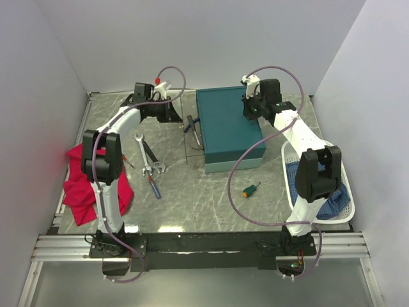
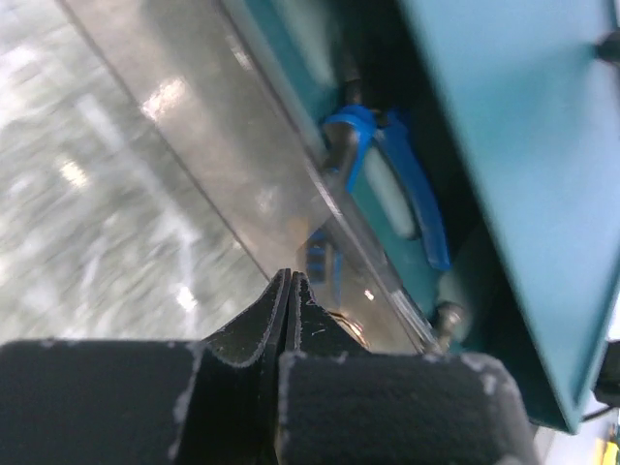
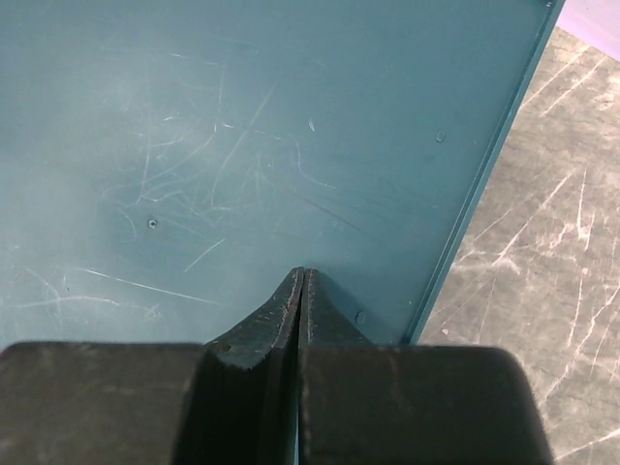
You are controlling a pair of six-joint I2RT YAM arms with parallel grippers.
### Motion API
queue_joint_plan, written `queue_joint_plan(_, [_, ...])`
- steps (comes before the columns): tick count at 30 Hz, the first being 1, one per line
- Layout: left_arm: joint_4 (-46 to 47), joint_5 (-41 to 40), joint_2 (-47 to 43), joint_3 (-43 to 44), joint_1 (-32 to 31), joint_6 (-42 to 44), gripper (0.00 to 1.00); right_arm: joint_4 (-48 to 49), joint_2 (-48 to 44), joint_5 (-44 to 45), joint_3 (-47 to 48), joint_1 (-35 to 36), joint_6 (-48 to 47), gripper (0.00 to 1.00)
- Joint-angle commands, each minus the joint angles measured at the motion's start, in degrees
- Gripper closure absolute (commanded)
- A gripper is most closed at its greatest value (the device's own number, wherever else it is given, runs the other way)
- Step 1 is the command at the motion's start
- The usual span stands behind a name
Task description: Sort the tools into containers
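The teal box (image 1: pixel 229 128) sits mid-table with a clear panel (image 2: pixel 242 165) standing along its left side. Blue-handled pliers (image 1: pixel 190 125) (image 2: pixel 418 199) lie between that panel and the box. My left gripper (image 1: pixel 179 110) (image 2: pixel 289 276) is shut right at the clear panel, and I see nothing between its fingers. My right gripper (image 1: pixel 250 115) (image 3: pixel 302 273) is shut and empty just over the box's teal top (image 3: pixel 242 145), near its right edge. Silver wrenches (image 1: pixel 142 152), a red-and-blue screwdriver (image 1: pixel 154 186) and a stubby orange-and-green screwdriver (image 1: pixel 250 190) lie on the table.
A white perforated basket (image 1: pixel 348 214) lined with blue fabric stands at the right edge beside the right arm. A red cloth (image 1: pixel 83 188) is bunched at the left by the left arm. White walls close in both sides.
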Motion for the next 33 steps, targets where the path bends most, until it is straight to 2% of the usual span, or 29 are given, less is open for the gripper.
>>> queue_joint_plan(1, [4.92,7.66,0.46,4.66,-3.73,-2.15,0.99,-0.94,2.27,-2.22,-1.10,1.04,0.93,1.00])
queue_joint_plan(19, [11.16,8.36,7.84,9.41,-10.50,-9.44,0.99,-1.03,2.80,-1.26,-3.04,2.80,0.75,1.00])
queue_joint_plan(22, [7.57,5.56,5.75,8.71,-9.98,-8.84,0.82,-1.20,2.54,-0.99,-3.30,3.15,0.57,1.00])
queue_joint_plan(23, [6.52,5.20,4.69,7.32,-9.10,-8.66,0.67,-1.20,2.45,-0.73,-3.30,3.15,0.57,1.00])
queue_joint_plan(26, [4.75,3.53,-1.98,2.06,-5.85,-8.92,0.56,-1.29,2.62,-0.29,-3.04,3.24,0.49,1.00])
queue_joint_plan(29, [6.41,2.21,-8.58,-4.27,-1.81,-10.77,0.50,-1.38,2.97,-0.29,-2.86,3.24,0.22,1.00])
queue_joint_plan(31, [8.77,6.39,-9.99,-7.10,-0.40,-11.21,0.48,-1.38,3.15,-0.20,-2.77,3.24,0.05,1.00])
queue_joint_plan(32, [9.57,8.17,-9.82,-9.37,-0.31,-11.12,0.48,-1.38,3.15,-0.20,-2.86,3.24,0.05,0.93])
queue_joint_plan(33, [12.02,11.23,-9.47,-11.22,-0.13,-13.47,0.47,-1.46,3.24,-0.29,-2.86,3.24,-0.04,0.54])
